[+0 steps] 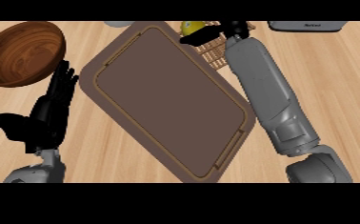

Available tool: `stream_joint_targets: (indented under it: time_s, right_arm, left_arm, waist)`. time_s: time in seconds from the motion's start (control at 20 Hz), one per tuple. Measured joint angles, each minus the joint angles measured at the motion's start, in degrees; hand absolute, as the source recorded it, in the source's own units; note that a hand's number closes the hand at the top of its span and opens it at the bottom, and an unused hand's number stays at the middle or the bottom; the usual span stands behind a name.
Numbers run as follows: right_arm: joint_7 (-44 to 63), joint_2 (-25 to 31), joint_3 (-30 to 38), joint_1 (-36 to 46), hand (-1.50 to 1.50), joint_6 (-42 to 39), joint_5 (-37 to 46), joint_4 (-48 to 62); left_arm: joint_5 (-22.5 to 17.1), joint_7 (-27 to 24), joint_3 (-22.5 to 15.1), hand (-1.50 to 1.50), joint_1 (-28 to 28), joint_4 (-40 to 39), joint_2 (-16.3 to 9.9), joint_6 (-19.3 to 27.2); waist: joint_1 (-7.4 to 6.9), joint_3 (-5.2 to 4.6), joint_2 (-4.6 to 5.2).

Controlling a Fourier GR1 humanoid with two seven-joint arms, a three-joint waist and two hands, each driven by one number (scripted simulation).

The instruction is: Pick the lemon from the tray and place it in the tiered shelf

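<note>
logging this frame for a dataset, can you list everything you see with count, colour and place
tray: 1, brown, centre of the counter, lying diagonally, nothing on it
wooden bowl: 1, dark reddish brown, far left
lemon: 1, yellow, top centre, over the wicker shelf, partly hidden by the right hand
tiered shelf: 1, tan wicker, beyond the tray's upper right edge, mostly hidden by the right forearm
appliance: 1, grey and dark, top right corner, cut off by the edge
pale round object: 1, whitish, top edge left of the tray, too cropped to name
counter: 1, light wood
left hand: 1, black, lower left, open, resting
right hand: 1, black, top centre, partly over the lemon
</note>
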State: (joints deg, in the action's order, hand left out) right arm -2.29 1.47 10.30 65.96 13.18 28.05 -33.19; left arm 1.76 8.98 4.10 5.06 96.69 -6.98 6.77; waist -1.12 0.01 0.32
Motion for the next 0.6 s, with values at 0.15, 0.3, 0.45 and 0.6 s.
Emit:
stream_joint_targets:
  time_s: [0.15, 0.3, 0.45, 0.6]
  right_arm:
    - [-0.61, 0.14, 1.94, 0.38, -1.5, -0.43, -2.76, -1.96]
    - [-0.47, 1.38, 3.47, -0.26, -1.5, -0.43, -4.73, -3.87]
    - [1.73, 4.08, 5.26, -0.84, -1.5, -0.75, -6.44, -6.36]
    - [5.28, 8.32, 7.31, -1.43, -1.5, -2.62, -8.27, -8.54]
  left_arm:
    - [-0.43, 0.59, 0.54, 0.0, -0.64, 0.96, -0.46, -0.37]
    - [0.0, 0.81, 0.45, 0.0, -0.84, 1.13, -0.29, -0.09]
    - [-0.09, 2.25, 0.88, 0.0, 0.44, 0.64, -0.6, 0.01]
    - [-0.3, 1.45, 1.17, 0.0, -0.3, 0.32, -0.59, -0.26]
  waist:
    - [0.22, -0.01, -0.16]
    - [0.47, -0.01, -0.23]
    - [0.93, -0.01, -0.36]
    - [1.28, -0.01, -0.48]
